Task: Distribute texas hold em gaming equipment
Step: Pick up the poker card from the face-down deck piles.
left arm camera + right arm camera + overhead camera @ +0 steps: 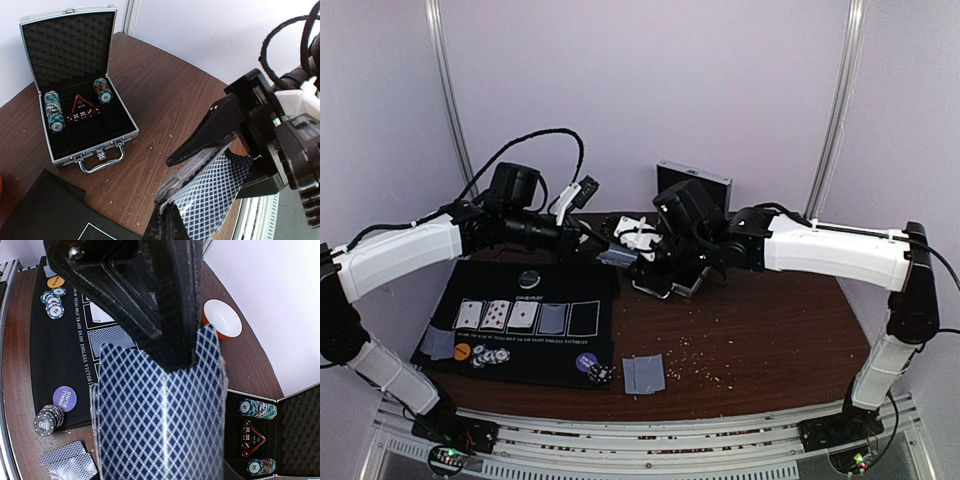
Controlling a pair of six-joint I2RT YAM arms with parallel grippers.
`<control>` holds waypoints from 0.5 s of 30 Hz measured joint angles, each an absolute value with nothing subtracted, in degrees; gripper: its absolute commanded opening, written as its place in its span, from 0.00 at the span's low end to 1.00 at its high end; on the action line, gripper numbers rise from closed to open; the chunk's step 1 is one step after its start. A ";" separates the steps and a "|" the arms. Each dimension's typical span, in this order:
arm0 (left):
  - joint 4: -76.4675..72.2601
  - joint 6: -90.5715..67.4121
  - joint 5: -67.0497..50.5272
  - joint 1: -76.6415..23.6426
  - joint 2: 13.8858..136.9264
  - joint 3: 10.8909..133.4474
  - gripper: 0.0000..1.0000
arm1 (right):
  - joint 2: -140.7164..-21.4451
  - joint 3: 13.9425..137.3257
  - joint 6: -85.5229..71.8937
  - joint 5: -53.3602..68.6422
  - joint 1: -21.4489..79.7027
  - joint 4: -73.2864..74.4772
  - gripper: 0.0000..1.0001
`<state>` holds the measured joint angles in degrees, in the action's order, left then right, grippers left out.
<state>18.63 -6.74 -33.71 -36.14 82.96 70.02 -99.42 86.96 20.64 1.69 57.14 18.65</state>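
top view
- deck (617,257): in the air past the 12 o'clock edge of the mat (480,285), between the two claws
- left claw (592,243): at the deck's 9 o'clock side; fingers too small here to read
- right claw (640,262): at the deck's 3 o'clock side
- mat row: three face-up cards (496,314), with one face-down card (552,318) at their 3 o'clock
- orange disc (462,351): on the mat at 7 o'clock, chips (490,356) just beside it
- purple disc (586,362): at the mat's 5 o'clock corner, chip stack (601,374) touching it
- loose cards (643,373): face-down on the bare table (770,330), at 3 o'clock of the purple disc

left wrist view
- left claw: fingers pressed together at the deck's lower corner, 6 o'clock; I cannot tell whether a card sits between them
- right claw: one black finger lies along the deck's upper face
- case (70,45): open at 10 o'clock, lid upright, holding two chip rolls (54,111) and red dice (82,114)

right wrist view
- right claw: pinching the deck, one finger over its patterned back
- deck: blue diamond backs, filling 6 o'clock
- bowl (222,320): on the table at 2 o'clock
- case: at 4 o'clock
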 measured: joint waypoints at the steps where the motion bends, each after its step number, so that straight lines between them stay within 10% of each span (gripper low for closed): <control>1: 18.96 -6.59 -33.69 -36.14 82.76 70.02 0.00 | -99.42 86.94 20.60 1.72 57.14 18.65 0.44; 15: 19.51 -6.72 -34.41 -34.89 78.48 69.87 0.00 | -98.96 85.19 17.89 1.54 54.50 17.08 0.43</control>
